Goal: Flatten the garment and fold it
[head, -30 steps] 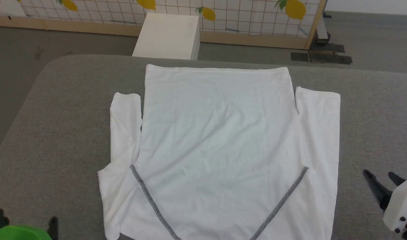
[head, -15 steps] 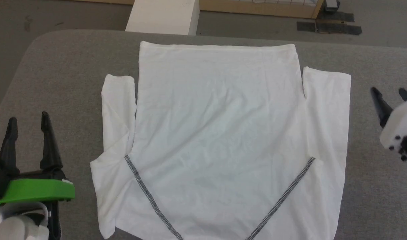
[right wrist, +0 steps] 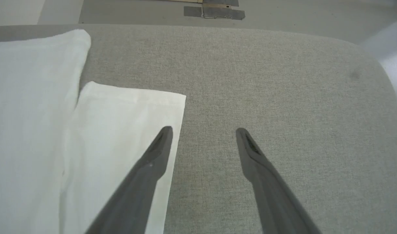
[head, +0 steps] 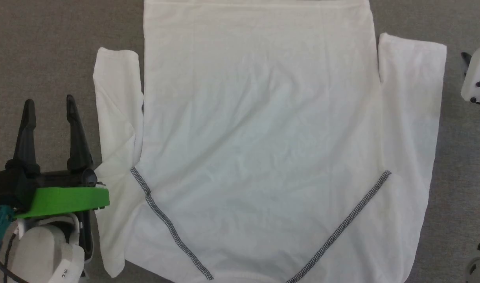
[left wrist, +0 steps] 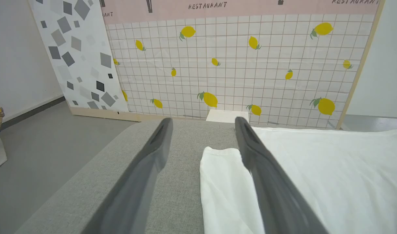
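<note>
Pincers agape, empty, flanking garment

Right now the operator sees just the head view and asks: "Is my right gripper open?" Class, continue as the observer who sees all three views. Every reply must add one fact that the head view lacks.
Observer: Yes. In the right wrist view the right gripper has its fingers spread, with nothing between them.
Operator: Where is it against the shirt?
Observer: One finger shows over the outer edge of the shirt sleeve, and the other over the bare table. Neither touches the sleeve, but I cannot tell if either touches the table.
Operator: What lies past the table's far side?
Observer: In the left wrist view, a white box stands beyond the table, in front of a lemon-patterned panel.
</note>
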Tool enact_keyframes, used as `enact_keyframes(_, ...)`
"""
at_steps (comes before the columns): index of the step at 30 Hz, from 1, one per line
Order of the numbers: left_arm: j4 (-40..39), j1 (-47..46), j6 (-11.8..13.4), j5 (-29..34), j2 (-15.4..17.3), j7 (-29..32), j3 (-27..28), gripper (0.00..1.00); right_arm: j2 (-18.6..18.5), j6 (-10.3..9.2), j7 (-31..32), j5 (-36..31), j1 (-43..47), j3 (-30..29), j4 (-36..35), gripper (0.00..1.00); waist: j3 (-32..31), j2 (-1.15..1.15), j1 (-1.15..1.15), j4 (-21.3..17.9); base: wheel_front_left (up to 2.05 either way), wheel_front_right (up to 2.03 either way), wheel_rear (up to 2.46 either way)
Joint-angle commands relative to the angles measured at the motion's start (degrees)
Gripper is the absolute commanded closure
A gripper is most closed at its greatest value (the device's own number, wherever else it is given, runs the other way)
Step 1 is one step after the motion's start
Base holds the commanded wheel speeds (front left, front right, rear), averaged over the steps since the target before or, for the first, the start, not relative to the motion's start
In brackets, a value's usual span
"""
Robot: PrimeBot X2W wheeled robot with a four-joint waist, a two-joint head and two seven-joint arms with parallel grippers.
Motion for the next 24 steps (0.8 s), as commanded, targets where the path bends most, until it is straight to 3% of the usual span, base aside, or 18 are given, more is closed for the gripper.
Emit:
enact_keyframes(1, -0.13, -0.87, -0.56, 0.45, -0.72, -0.25, 0.3, 0.0, -0.28, -0.09, 0.12, -1.28, -0.95, -0.47, 0.85, 0.0, 3.77, 0.0, -0.01, 1.84, 0.0, 0.0, 0.0)
enact_keyframes(12, 0.64, -0.82, -3.29, 2.66, -5.01, -0.26, 2.58, 0.0, 0.85, -0.09, -2.07, -3.2, -3.32, -0.28, 6.83, 0.0, 6.42, 0.0, -0.01, 2.8, 0.0, 0.0, 0.0)
enact_keyframes(13, 0.81, -0.87, -3.57, 2.94, -5.34, -0.26, 2.69, 0.0, 0.73, -0.09, -1.01, -3.3, -3.26, -0.8, 7.76, 0.11, 6.26, 0.0, -0.01, 2.83, 0.0, 0.0, 0.0)
enact_keyframes(14, 0.93, -0.89, -3.81, 3.06, -5.66, -0.26, 2.78, 0.0, 0.73, -0.09, -0.04, -3.31, -3.26, -1.0, 8.37, 0.7, 6.08, 0.0, -0.01, 2.83, 0.0, 0.0, 0.0)
enact_keyframes(15, 1.16, -0.82, -4.06, 3.09, -6.07, -0.27, 2.99, 0.0, 0.79, -0.09, 0.79, -3.0, -3.42, -1.42, 8.75, 1.0, 5.79, 0.0, -0.01, 2.78, 0.0, 0.0, 0.0)
enact_keyframes(24, 2.95, 0.76, -5.62, 4.0, -8.48, -0.27, 4.65, 0.0, -1.98, -0.09, -2.29, 5.63, -2.24, -5.54, 4.85, 1.0, -0.24, 0.0, -0.01, 1.54, 0.0, 0.0, 0.0)
